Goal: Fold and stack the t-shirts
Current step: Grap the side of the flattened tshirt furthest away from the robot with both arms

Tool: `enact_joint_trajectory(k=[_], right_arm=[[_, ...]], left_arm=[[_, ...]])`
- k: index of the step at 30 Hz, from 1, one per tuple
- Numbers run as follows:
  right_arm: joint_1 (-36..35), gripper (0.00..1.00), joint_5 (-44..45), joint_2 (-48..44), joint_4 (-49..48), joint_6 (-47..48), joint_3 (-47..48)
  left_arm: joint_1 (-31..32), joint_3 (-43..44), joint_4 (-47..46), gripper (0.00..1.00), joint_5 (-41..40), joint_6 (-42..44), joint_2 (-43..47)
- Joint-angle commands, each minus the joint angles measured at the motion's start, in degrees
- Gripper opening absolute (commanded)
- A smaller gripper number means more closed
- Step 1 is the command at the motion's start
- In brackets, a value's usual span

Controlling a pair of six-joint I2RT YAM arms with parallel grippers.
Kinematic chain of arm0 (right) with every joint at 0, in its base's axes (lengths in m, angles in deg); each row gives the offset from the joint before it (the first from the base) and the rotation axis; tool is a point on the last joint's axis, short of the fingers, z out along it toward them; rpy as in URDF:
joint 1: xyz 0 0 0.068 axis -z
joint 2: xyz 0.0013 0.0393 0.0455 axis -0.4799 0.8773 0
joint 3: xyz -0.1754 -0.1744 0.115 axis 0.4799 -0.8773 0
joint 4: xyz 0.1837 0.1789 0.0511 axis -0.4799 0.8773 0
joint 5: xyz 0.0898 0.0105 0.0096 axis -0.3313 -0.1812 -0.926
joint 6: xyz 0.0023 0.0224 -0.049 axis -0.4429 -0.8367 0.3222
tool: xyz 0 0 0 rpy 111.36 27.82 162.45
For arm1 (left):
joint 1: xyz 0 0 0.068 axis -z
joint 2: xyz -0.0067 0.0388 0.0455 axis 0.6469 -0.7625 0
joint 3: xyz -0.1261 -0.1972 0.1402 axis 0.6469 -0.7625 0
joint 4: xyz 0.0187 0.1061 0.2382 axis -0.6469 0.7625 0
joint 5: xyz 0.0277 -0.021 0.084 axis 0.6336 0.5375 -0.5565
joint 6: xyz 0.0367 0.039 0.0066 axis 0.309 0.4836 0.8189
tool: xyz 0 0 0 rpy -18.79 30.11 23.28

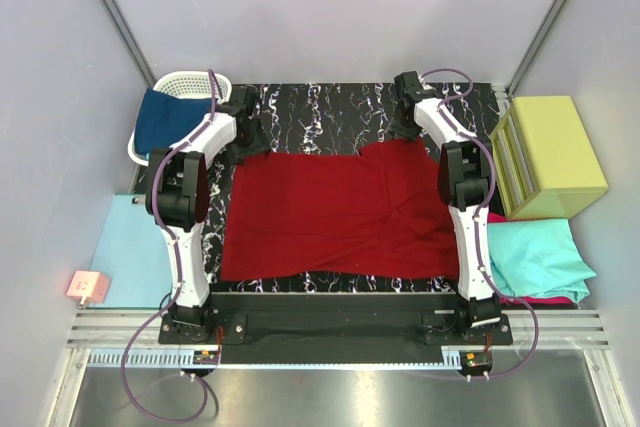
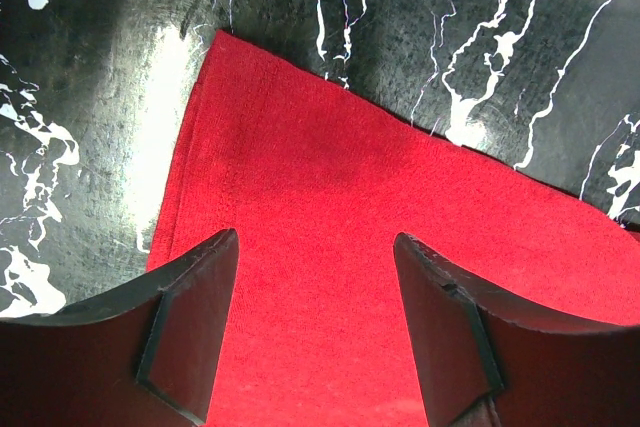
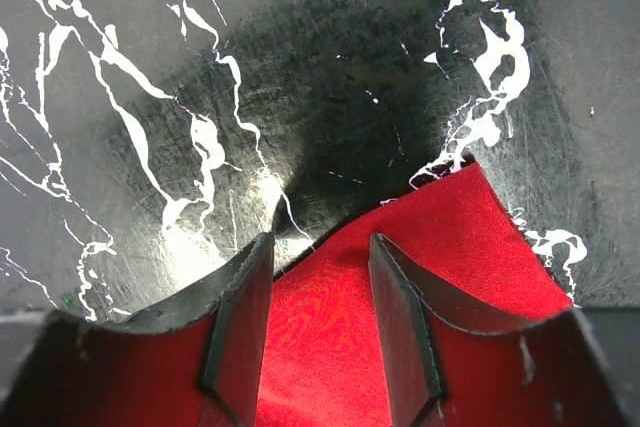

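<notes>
A: Where is the red shirt [image 1: 340, 212]?
B: Spread flat mid-table [image 1: 330, 107].
A: Your hands?
B: Left pincer [image 2: 312, 247] is open over its 11 o'clock corner. Right pincer [image 3: 320, 247] is open over the 1 o'clock corner. Probably so both can pinch the far edge together.

The top external camera looked steeply down from above and behind the arm bases, far enough back to take in the whole black marbled table [image 1: 330, 107]. The left wrist camera rode close over that table, facing out past the left gripper [image 2: 315, 242] at a far corner of the dark red t-shirt [image 2: 330, 207]. The right wrist camera, equally close, faced past the right gripper [image 3: 320, 242] at another far edge of it. All three views shared the shirt and the marbled surface
</notes>
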Motion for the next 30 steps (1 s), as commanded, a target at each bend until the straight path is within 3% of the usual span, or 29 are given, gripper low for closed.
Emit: enact_joint_trajectory(k=[1, 17, 30], right_arm=[[0.37, 0.50, 0.74, 0.98, 0.81, 0.21, 1.87], [2.91, 0.54, -1.63, -2.80, -1.21, 1.08, 0.02], [3.09, 0.55, -3.04, -11.84, -3.59, 1.70, -5.07]], left_arm=[[-0.07, 0.98, -0.65, 0.68, 0.05, 0.66, -0.05], [-0.77, -2.01, -2.15, 0.69, -2.41, 1.28, 3.29], [-3.15, -1.84, -1.97, 0.69, -1.01, 0.40, 4.07]])
